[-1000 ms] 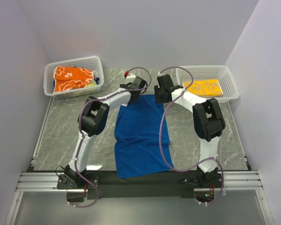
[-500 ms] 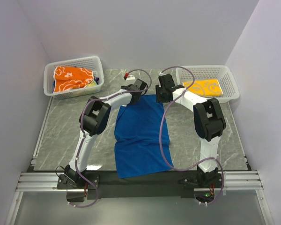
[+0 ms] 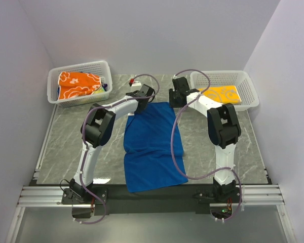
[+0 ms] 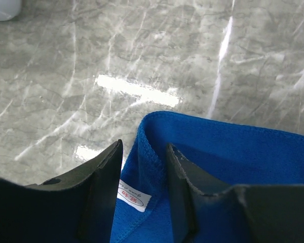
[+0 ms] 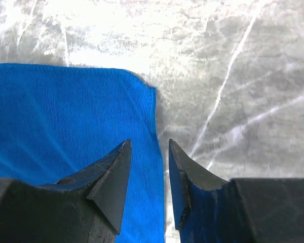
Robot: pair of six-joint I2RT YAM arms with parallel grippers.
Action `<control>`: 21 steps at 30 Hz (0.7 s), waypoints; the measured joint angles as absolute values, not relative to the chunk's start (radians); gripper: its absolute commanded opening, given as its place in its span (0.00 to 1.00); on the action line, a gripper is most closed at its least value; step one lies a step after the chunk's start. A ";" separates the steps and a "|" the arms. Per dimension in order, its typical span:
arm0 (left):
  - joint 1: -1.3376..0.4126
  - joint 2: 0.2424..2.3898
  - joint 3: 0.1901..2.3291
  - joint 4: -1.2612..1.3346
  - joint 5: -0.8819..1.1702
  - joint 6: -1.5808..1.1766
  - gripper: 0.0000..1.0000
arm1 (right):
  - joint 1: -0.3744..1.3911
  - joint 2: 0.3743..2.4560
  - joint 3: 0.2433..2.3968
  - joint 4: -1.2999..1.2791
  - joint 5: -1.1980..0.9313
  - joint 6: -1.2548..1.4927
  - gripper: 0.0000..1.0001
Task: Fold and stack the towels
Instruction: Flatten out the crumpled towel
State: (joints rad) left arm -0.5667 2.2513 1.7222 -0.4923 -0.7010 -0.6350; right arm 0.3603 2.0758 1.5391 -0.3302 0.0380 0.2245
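A royal blue towel (image 3: 152, 147) lies spread flat in the middle of the marble table. My left gripper (image 3: 143, 94) is at its far left corner. In the left wrist view the gripper (image 4: 143, 147) stands open, its jaws on either side of a raised blue hem (image 4: 149, 152) with a white label (image 4: 133, 193). My right gripper (image 3: 176, 96) is at the far right corner. It (image 5: 149, 143) is open and straddles the flat blue towel's edge (image 5: 142, 126). An orange flowered towel (image 3: 78, 85) and a folded yellow towel (image 3: 220, 94) each lie in a basket.
A white mesh basket (image 3: 76, 68) stands at the far left and another (image 3: 245, 81) at the far right. A small white and red object (image 3: 137, 81) sits on the left gripper. Grey walls close in three sides.
The left arm has moved a little left along the towel's far edge, and the right a little farther back. The left gripper's jaws have narrowed around the hem. The towel itself has stayed put.
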 measured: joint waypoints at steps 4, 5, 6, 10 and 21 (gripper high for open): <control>-0.559 2.245 1.721 -0.494 -0.692 -0.630 0.44 | 0.359 2.112 1.577 -0.340 0.021 0.218 0.43; -0.558 2.244 1.719 -0.495 -0.690 -0.628 0.44 | 0.359 2.123 1.589 -0.342 0.016 0.216 0.43; -0.558 2.240 1.714 -0.494 -0.686 -0.628 0.44 | 0.359 2.135 1.604 -0.345 0.013 0.215 0.43; -0.554 2.227 1.694 -0.494 -0.677 -0.620 0.44 | 0.359 2.161 1.637 -0.356 0.007 0.214 0.43; -0.526 2.193 1.656 -0.490 -0.648 -0.603 0.38 | 0.357 2.250 1.765 -0.400 0.006 0.215 0.43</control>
